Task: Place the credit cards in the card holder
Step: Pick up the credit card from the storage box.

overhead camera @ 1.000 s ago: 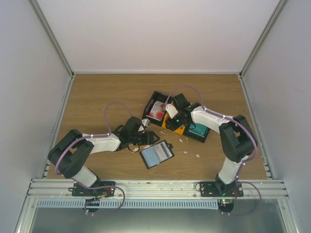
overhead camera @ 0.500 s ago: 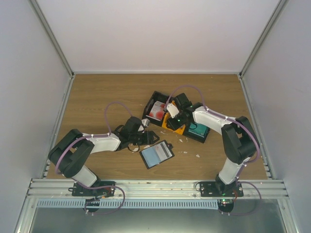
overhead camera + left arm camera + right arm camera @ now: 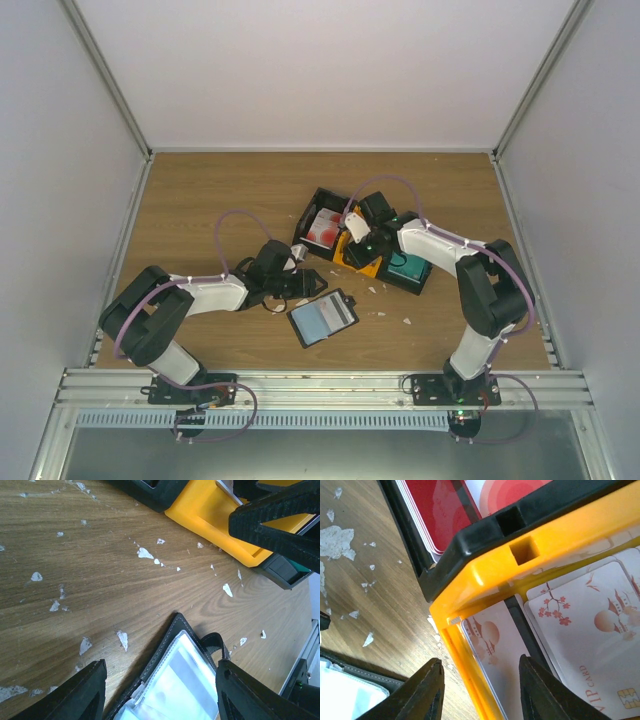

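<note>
The card holder [image 3: 323, 318] lies open on the table, pale inside up; in the left wrist view its corner [image 3: 180, 680] sits between my open fingers. My left gripper [image 3: 303, 285] is open and empty just above it [image 3: 160, 702]. My right gripper [image 3: 357, 243] is open over the near corner of the orange bin [image 3: 362, 258]. In the right wrist view the gripper [image 3: 482, 690] straddles the bin's wall [image 3: 485, 570], with a pale pinkish card [image 3: 495, 650] between the fingers. More pale cards [image 3: 585, 625] lie inside. Red-and-white cards [image 3: 445, 505] fill the black bin [image 3: 322, 228].
A third bin with teal cards [image 3: 408, 268] sits to the right of the orange one. Small white scraps [image 3: 144, 553] are scattered on the wood around the bins and the holder. The right gripper's black fingers [image 3: 280, 520] show in the left wrist view above the orange bin [image 3: 210, 510].
The right arm's elbow has shifted slightly and its gripper has edged a little over the orange bin. The left arm and the card holder have not moved.
</note>
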{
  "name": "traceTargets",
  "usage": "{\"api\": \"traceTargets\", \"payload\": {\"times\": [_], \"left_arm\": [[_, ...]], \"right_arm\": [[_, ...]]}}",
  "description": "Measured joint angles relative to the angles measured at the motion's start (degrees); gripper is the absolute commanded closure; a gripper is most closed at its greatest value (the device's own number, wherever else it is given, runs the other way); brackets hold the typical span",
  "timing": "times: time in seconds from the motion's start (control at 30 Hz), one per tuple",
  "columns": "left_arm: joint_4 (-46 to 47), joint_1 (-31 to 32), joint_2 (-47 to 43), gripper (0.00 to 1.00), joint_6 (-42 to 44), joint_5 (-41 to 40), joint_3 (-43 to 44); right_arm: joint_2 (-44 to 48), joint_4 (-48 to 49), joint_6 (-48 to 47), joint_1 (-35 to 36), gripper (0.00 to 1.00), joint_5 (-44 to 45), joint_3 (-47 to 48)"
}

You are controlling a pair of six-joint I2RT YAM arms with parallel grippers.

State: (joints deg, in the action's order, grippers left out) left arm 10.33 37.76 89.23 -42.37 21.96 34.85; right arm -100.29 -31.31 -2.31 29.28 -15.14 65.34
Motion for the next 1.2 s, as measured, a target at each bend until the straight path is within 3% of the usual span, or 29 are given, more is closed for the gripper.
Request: {"api": "traceTargets", "payload": {"times": [0.17,0.33,0.57,0.77,1.03,1.2], "left_arm": [[0.09,0.00,0.44,0.39,0.00,0.04,0.00],[0.09,-0.07,0.90,0.39,-0.02,0.09,0.00],[0.20,-0.07,1.05,0.39,0.00,0.11,0.74],[0.26,-0.15,1.07,0.39,0.46,0.13,0.87],[0.26,-0.15,1.07,0.39,0.50,0.17,0.90],[0.15,-0.15,1.05,0.38,0.50,0.37,1.29]], "right_arm": [[-0.68,0.13,-0.04,0.00,0.55,1.60,0.00],[-2.71,1.03,-0.48,0.07,0.60,0.68,0.02],[-1.57,1.33,-0.44,-0.07,0.72,-1.46,-0.20],[0.46,1.62,-0.44,-0.13,0.90,-2.05,-0.37],[0.63,2.47,0.04,-0.57,0.99,-1.09,-0.37],[1.75,2.71,1.29,-1.16,0.99,0.00,-0.74]]}}
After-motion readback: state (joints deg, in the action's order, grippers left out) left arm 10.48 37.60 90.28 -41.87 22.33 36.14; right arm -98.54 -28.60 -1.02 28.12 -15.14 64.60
